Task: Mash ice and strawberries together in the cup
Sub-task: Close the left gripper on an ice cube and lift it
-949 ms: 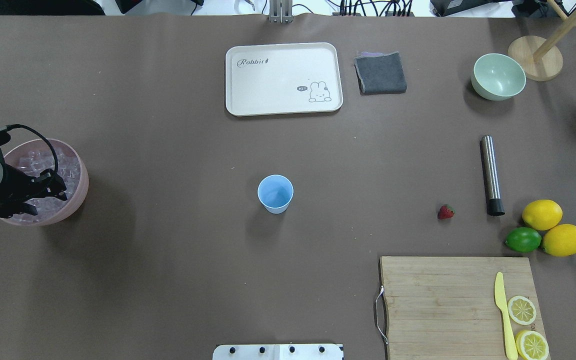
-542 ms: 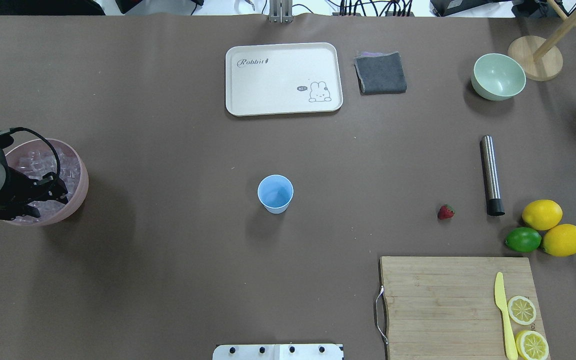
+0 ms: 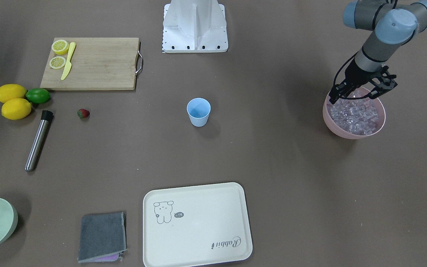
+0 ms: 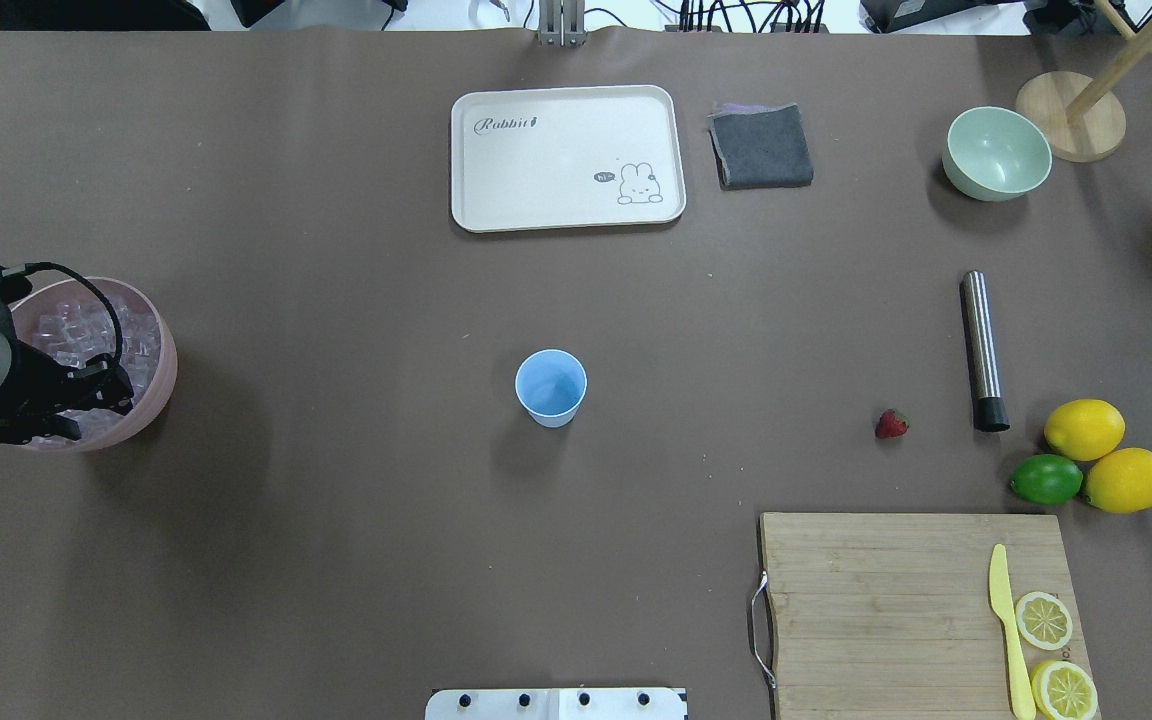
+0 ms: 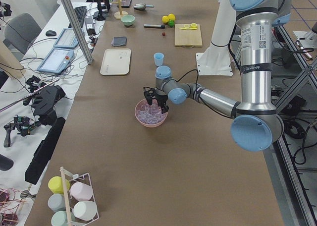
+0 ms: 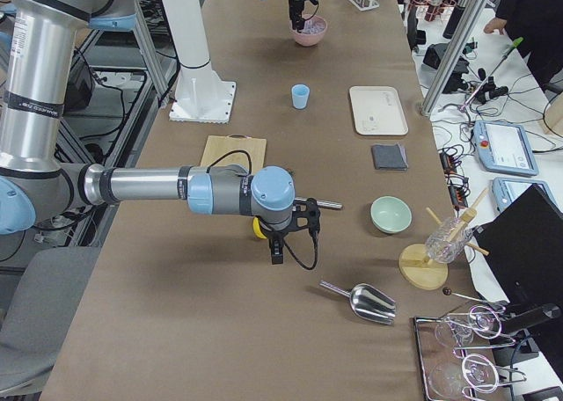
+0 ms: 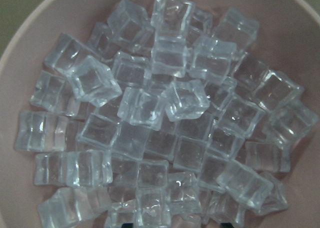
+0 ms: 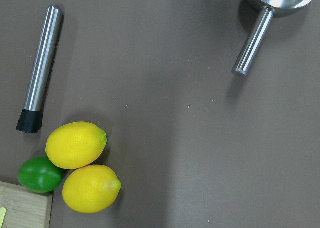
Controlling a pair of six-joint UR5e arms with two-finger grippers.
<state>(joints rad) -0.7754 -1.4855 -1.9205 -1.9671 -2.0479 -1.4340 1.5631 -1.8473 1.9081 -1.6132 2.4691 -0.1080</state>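
My left pincer [image 3: 362, 91] hangs wide open, gripping nothing, over clear glassy ice cubes [image 7: 160, 113] in the wide pink bowl [image 3: 347, 132]; the light-blue plastic cup [image 3: 198, 112] and small red strawberry [image 3: 83, 113] sit well away from that bowl.

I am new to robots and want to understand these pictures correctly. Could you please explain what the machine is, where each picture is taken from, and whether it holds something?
The machine is two robot arms at a brown table. Each ends in a two-finger gripper. Two pictures look down on the table, one from behind the robot, one from across it; two are taken from the table's ends; two come from cameras on the wrists. The left gripper hangs open over a pink bowl full of ice cubes and holds nothing. The right gripper hangs above the table near the lemons; it is wide open. Also on the table: a blue cup, a strawberry, a metal rod, a cutting board and a tray.
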